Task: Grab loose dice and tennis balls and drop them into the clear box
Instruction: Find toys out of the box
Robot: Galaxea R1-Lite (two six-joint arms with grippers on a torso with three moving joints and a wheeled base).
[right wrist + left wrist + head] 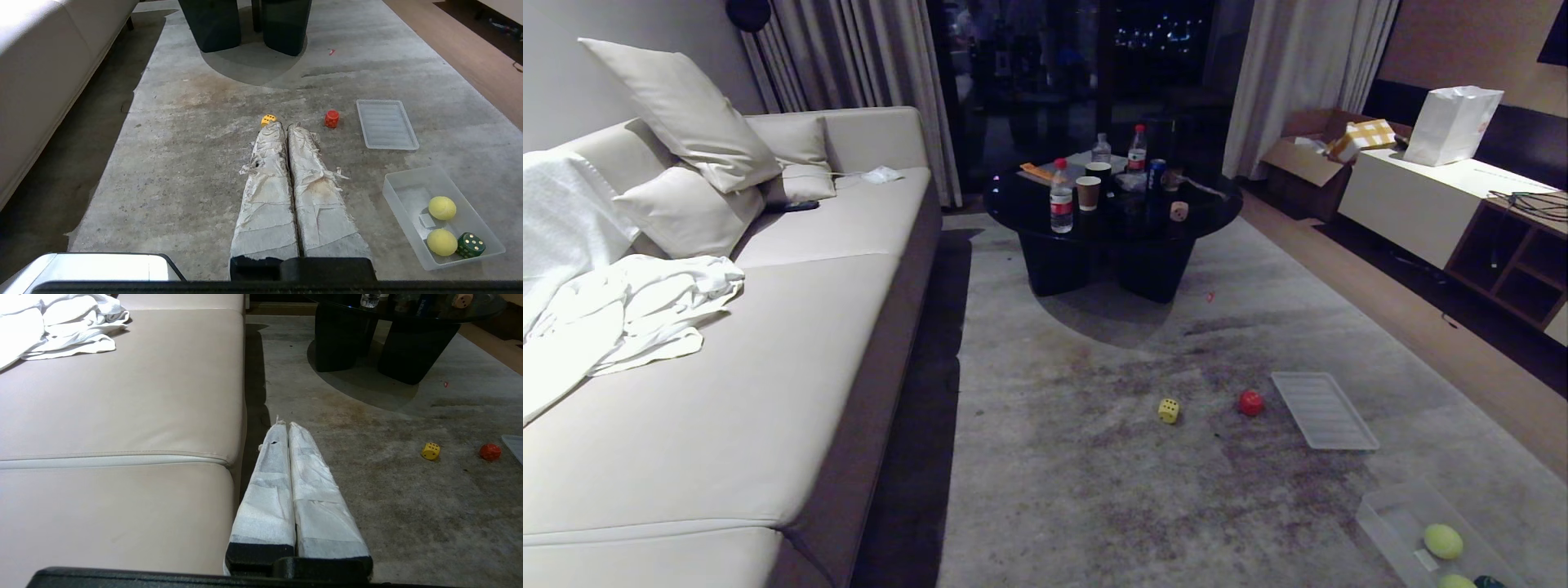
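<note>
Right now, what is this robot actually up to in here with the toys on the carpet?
It is tidying up. Nothing is being handled at this moment: the left gripper and right gripper are both shut and empty above the carpet. Two tennis balls and a green die already lie in the clear box. A yellow die and a red die wait on the carpet; a cream die sits on the black table.

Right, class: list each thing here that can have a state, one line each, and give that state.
clear box: open, lid off, holding two tennis balls and a green die
lid: flat on the carpet, apart from the box
yellow die: loose on carpet
red die: loose on carpet
left gripper: shut, empty
right gripper: shut, empty
</note>
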